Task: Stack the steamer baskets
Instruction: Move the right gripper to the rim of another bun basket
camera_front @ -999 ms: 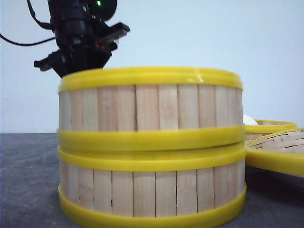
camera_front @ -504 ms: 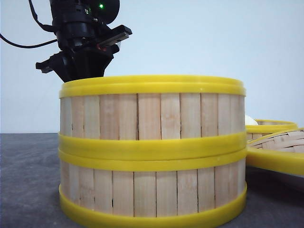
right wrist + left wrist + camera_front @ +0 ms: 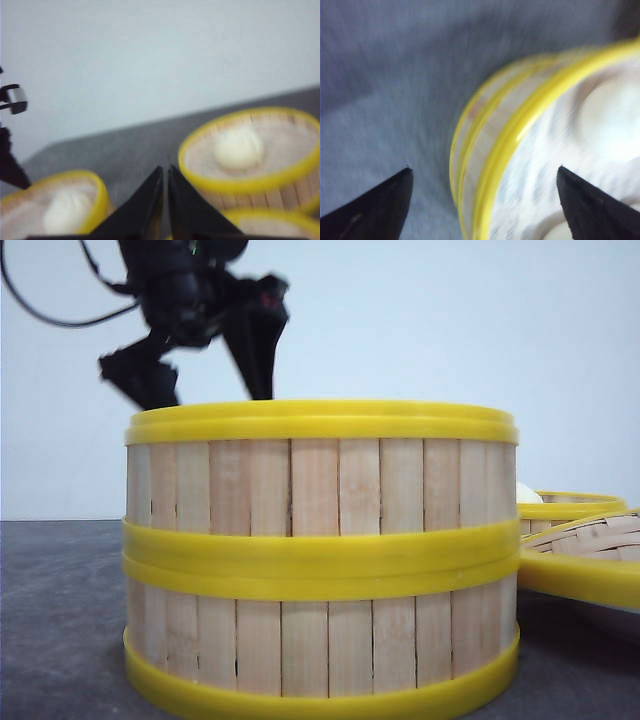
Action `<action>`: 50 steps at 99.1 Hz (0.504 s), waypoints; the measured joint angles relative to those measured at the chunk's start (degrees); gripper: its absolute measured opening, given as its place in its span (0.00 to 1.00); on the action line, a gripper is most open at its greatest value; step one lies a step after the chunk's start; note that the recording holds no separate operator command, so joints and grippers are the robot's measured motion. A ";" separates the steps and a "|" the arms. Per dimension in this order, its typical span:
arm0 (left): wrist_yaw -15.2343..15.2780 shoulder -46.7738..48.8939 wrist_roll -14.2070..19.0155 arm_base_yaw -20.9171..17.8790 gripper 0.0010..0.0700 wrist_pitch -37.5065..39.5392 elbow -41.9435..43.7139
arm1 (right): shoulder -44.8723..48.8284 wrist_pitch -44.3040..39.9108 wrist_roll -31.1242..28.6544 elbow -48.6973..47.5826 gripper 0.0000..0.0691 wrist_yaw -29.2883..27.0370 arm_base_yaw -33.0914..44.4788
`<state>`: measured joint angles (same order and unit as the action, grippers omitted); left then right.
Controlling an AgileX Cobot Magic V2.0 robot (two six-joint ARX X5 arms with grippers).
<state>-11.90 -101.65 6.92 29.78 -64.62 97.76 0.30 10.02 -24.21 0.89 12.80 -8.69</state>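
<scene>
Two steamer baskets stand stacked at the front, the upper steamer basket (image 3: 320, 480) resting level on the lower steamer basket (image 3: 320, 645). My left gripper (image 3: 213, 390) hangs open just above the upper basket's far left rim, holding nothing. In the left wrist view its fingers straddle that yellow rim (image 3: 520, 135) without touching it, and the picture is blurred. A white bun (image 3: 610, 115) lies inside. My right gripper (image 3: 165, 172) is shut on nothing, above the table between the stack's top (image 3: 55, 210) and a third steamer basket (image 3: 250, 150) that holds a bun.
To the right of the stack lie a woven-topped lid (image 3: 590, 540) with a yellow rim and, behind it, the third basket (image 3: 570, 508) with a white bun (image 3: 525, 492). The table (image 3: 60, 620) is dark grey; a pale wall stands behind.
The upper basket has settled level onto the lower one. My left gripper has opened, let go of it and lifted a little.
</scene>
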 joint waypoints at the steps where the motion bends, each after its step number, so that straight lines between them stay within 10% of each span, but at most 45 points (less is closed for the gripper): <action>1: 0.02 0.26 0.00 0.00 0.79 0.17 0.33 | 0.00 0.44 -0.24 0.07 0.02 -0.31 0.00; 18: 1.11 9.11 0.00 -0.04 0.79 2.60 4.98 | 5.07 -4.28 -4.37 10.12 0.01 -9.49 0.33; 38: 4.76 23.04 0.28 -0.02 0.79 7.74 5.40 | 29.53 -24.41 1.81 35.71 0.02 -7.13 4.04; 50: 10.12 30.73 0.28 -0.02 0.79 8.79 5.40 | 49.48 -41.07 8.70 54.97 0.30 -6.14 6.93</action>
<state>-1.78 -70.91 7.20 29.76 -55.83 103.15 49.78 -31.05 -15.51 55.86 6.66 -1.76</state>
